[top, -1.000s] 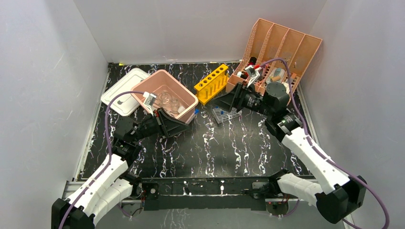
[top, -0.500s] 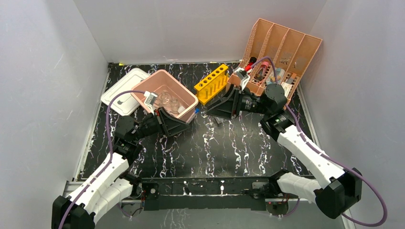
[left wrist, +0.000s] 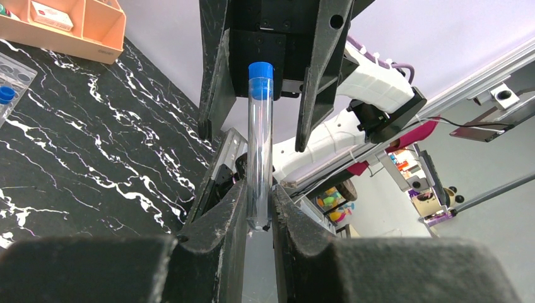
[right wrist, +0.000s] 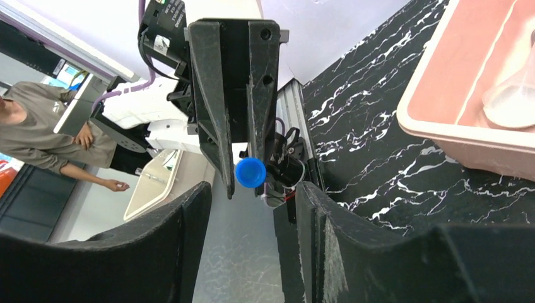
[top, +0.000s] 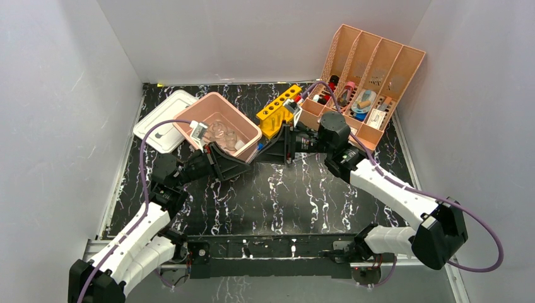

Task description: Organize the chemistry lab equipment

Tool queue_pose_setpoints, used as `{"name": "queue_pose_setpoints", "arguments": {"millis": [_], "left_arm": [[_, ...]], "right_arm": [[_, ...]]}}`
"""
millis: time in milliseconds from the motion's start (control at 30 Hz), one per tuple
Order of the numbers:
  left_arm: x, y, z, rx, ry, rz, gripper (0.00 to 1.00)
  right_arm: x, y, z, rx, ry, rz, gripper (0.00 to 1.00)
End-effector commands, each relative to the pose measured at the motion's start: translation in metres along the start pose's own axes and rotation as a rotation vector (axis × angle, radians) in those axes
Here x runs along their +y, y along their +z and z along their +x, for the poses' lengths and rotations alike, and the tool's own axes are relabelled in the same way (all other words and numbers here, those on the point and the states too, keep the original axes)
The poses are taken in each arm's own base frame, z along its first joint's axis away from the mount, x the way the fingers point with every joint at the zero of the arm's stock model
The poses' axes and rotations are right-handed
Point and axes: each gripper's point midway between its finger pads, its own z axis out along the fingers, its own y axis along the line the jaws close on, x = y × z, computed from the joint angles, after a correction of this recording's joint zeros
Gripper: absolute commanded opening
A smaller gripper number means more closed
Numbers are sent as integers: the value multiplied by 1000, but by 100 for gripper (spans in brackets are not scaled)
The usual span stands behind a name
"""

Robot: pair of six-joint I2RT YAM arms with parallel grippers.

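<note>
Top view: I see a black marbled tabletop [top: 315,196]. At 10 o'clock sits a large pink tub [top: 240,113] with clear glassware [top: 221,131] inside, and a white lid [top: 161,120] lies at the tub's 9 o'clock side. A yellow rack [top: 277,108] stands at 12 o'clock and a peach file organizer [top: 372,57] at 2 o'clock. My left arm [top: 145,221] and right arm [top: 385,186] meet tip to tip beside the tub's 5 o'clock corner.

Left wrist view: my left jaws are clamped on the base of a clear test tube [left wrist: 259,151]. The tube points away toward 12 o'clock and ends in a blue cap [left wrist: 260,71]. The right jaws face me, spread apart, with one of their fingers [left wrist: 214,76] on each side of the cap end and a gap showing on both sides.

Right wrist view: my right jaws stand apart along the 6 o'clock edge. The blue cap shows end-on at centre, above the gap between them, with the left jaws behind it. At 2 o'clock, the tub holds a clear flask [right wrist: 511,95].
</note>
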Motion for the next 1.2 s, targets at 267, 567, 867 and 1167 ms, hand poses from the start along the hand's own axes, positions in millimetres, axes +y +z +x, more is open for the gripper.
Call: {"name": "queue_pose_setpoints", "arguments": {"millis": [267, 567, 867, 1167], "left_arm": [[-19, 0, -11, -21, 63, 52, 12], [-19, 0, -11, -20, 62, 52, 12], [-15, 1, -10, -22, 60, 43, 22], [-11, 0, -7, -16, 54, 29, 51]], "right_arm": [[27, 10, -31, -60, -139, -44, 52], [27, 13, -31, -57, -153, -38, 36], [27, 12, -32, -62, -165, -29, 17], [24, 9, -36, -83, -185, 14, 16]]}}
